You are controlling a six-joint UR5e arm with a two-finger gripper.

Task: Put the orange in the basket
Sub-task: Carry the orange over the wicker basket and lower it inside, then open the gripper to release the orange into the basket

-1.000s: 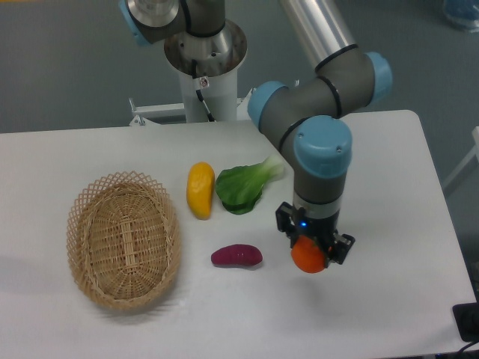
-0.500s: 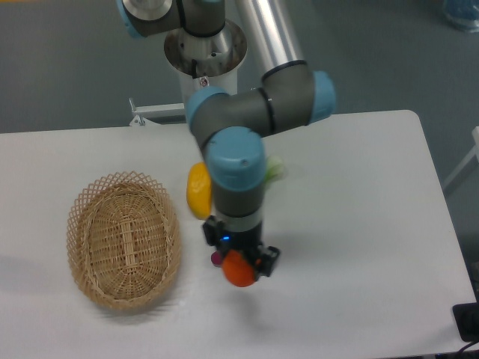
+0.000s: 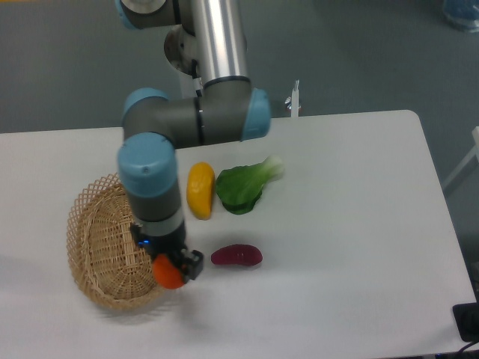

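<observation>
Camera view: gripper (image 3: pixel 171 268) pointing down, jaws clamped on orange (image 3: pixel 168 273), held over basket (image 3: pixel 93 247) at its 4 o'clock rim (height above the weave unclear). On table (image 3: pixel 359 224): purple sweet potato (image 3: pixel 236 256) at 3 o'clock of orange; yellow fruit (image 3: pixel 200 190) and leafy green (image 3: pixel 243 187) at 1 o'clock.

- The orange (image 3: pixel 169 274) is small, round and bright orange, held in the claw (image 3: pixel 171 269) at the tip of the arm, partly hidden by its fingers, raised over the basket's right edge.
- The basket (image 3: pixel 101 243) is a large oval of light tan wicker with an open lattice rim, lying upright beneath and left of the claw.
</observation>
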